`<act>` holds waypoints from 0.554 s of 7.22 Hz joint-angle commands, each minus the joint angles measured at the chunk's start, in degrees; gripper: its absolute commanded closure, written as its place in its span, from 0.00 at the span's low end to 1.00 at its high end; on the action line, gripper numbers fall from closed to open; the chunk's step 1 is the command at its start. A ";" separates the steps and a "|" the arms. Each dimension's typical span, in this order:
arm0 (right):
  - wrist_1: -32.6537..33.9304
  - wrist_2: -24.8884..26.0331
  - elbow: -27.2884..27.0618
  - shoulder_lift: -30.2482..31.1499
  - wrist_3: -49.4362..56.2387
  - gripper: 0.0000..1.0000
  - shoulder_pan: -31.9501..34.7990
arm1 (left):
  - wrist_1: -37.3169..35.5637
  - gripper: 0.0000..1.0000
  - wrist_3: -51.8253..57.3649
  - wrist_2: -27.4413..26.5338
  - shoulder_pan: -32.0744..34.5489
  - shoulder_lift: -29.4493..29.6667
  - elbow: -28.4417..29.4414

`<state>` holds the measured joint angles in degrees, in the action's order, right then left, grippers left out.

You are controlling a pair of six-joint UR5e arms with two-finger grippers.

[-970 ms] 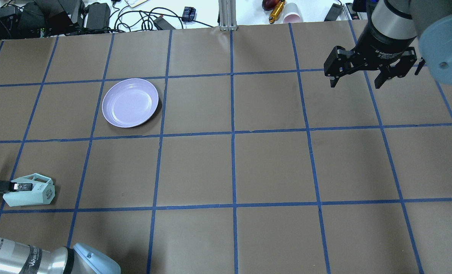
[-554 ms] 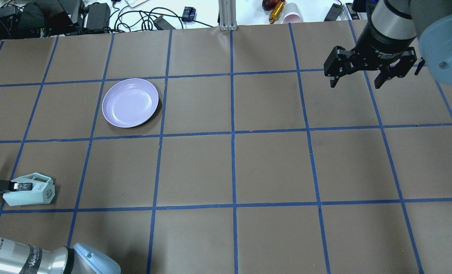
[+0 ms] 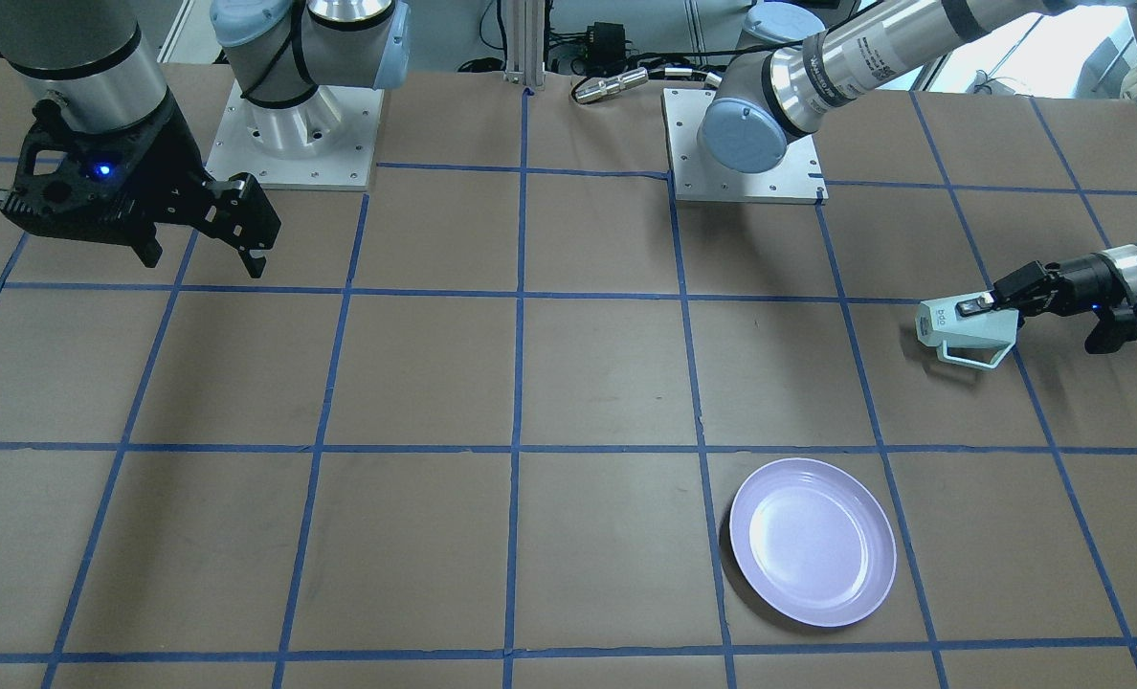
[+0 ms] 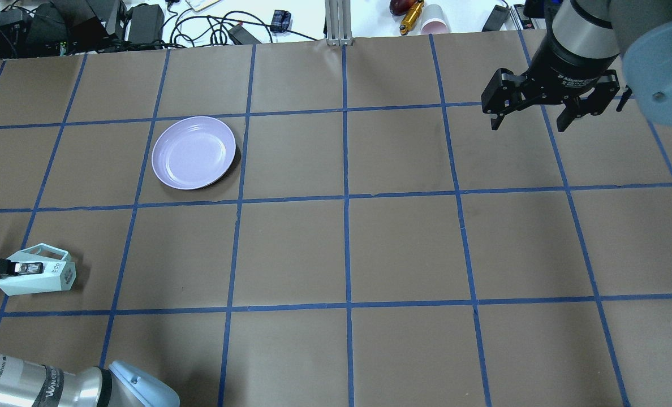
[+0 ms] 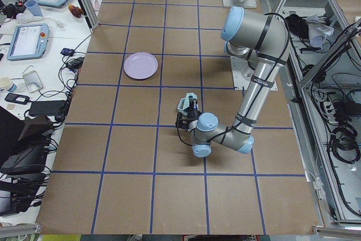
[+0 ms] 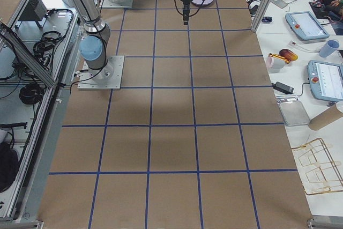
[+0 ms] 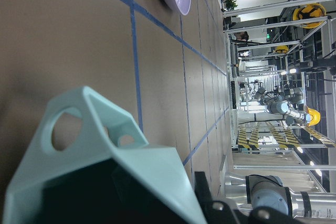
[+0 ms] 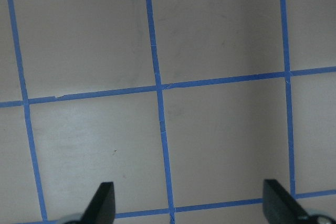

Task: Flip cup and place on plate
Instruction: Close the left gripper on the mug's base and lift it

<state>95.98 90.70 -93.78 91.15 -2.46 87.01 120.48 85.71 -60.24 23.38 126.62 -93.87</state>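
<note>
The pale mint-green cup (image 4: 42, 280) lies on its side at the table's near left, mouth toward the arm, handle (image 4: 44, 251) pointing away from the robot. My left gripper (image 4: 26, 269) is shut on the cup's wall at the rim and holds it just above the paper; it also shows in the front view (image 3: 976, 308) with the cup (image 3: 961, 330). In the left wrist view the cup (image 7: 105, 177) fills the lower frame. The lavender plate (image 4: 193, 152) sits empty, further out on the left side. My right gripper (image 4: 531, 117) hangs open and empty at the far right.
The table is brown paper with a blue tape grid. Cables, power bricks and a pink cup (image 4: 433, 20) lie past the far edge. A metal post (image 4: 339, 22) stands at the far middle. The left arm's elbow (image 4: 59, 384) lies near the front left corner.
The left gripper has moved the cup a little to the left and away from the front edge, rising slightly. The right gripper and the plate have stayed put.
</note>
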 commanded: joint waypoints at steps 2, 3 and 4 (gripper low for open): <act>0.00 0.00 0.00 0.00 0.00 0.00 0.00 | 0.46 1.00 -1.42 0.47 0.52 -1.73 0.00; 0.00 0.00 0.00 0.00 0.00 0.00 0.00 | 0.46 1.00 -1.33 0.12 1.74 -3.04 0.00; 0.00 0.00 0.00 0.00 0.00 0.00 0.00 | 0.19 1.00 -1.24 -0.23 4.37 -5.31 0.17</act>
<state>95.98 90.70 -93.78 91.14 -2.46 87.01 120.87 84.41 -60.08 25.27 123.57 -93.82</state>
